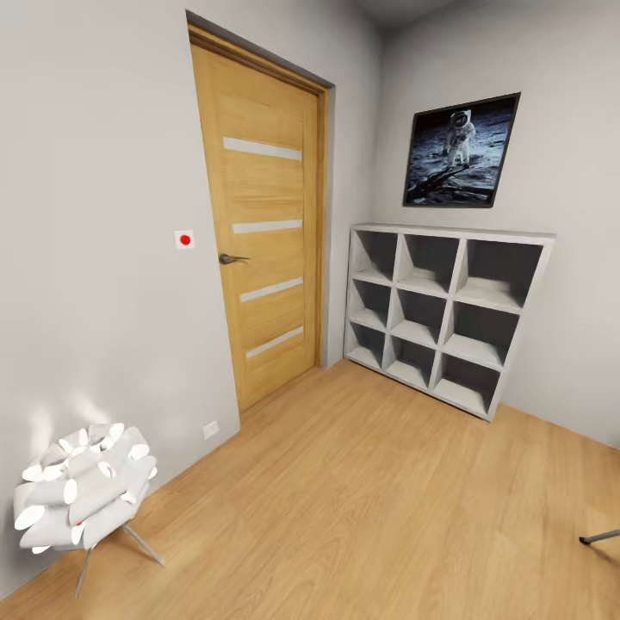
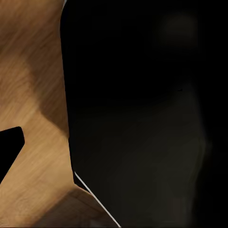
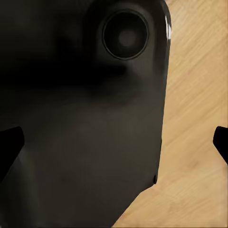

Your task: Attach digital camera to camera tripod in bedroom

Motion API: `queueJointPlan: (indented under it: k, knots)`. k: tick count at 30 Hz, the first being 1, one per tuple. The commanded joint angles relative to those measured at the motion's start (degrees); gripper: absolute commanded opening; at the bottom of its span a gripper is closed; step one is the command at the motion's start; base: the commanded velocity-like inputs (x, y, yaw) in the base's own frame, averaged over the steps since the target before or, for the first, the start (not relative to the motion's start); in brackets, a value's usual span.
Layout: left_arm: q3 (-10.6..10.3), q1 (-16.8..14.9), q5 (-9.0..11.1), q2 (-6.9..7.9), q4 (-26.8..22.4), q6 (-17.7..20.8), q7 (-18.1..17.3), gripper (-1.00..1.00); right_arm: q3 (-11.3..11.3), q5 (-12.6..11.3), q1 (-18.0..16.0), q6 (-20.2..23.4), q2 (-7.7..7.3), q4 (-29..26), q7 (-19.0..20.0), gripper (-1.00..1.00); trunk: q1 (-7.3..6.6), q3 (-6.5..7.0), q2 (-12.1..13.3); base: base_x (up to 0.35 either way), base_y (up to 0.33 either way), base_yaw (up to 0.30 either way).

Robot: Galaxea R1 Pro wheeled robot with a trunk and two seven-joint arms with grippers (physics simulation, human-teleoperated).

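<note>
The head view looks into the bedroom (image 1: 344, 517). An oak door (image 1: 263, 232) stands at 11 o'clock, and a white nine-cube shelf (image 1: 443, 314) sits at 1 o'clock under an astronaut poster (image 1: 461, 151). A white petal-shaped lamp (image 1: 82, 491) rests at 8 o'clock. Both wrist views show a big dark shape, maybe the robot's body, over wood floor (image 3: 194, 118). I cannot tell whether the fingers are spread or pressed together.

The head camera is looking forward and down into a bedroom corner, taking in the oak door (image 1: 263, 224), white shelf (image 1: 443, 314) and wood floor (image 1: 362, 508). Both wrist cameras are facing down, close against dark robot bodywork (the floor being what all three share).
</note>
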Motion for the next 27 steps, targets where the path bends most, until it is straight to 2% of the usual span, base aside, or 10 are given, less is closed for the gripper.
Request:
queueJointPlan:
  k: [1, 6, 21, 27]
  knots:
    - [0.3, -0.1, 0.3, -0.22, -0.3, -0.3, -0.1, 1.00, 0.3, 0.3, 0.0, -0.3, -0.25, -0.1, -0.1, 1.00, 0.00, -0.03, 0.0, 0.000, 0.000, 0.000]
    - [1.2, 0.0, 1.9, -0.30, -1.9, -1.3, -0.1, 1.00, 0.8, 0.8, 0.0, -1.1, -0.41, -0.1, -0.1, 1.00, 0.00, -0.03, 0.0, 0.000, 0.000, 0.000]
    - [1.3, 0.1, 2.1, -0.31, -2.2, -2.3, -0.1, 1.00, 0.5, 0.5, 0.0, -1.2, -0.42, 0.0, -0.2, 1.00, 0.00, -0.03, 0.0, 0.000, 0.000, -0.005]
    - [1.2, 0.1, 2.1, -0.31, -2.2, -2.3, -0.1, 1.00, 0.1, 0.0, 0.0, -2.3, -0.34, 0.1, -0.2, 1.00, 0.00, -0.03, 0.0, 0.000, 0.000, -0.180]
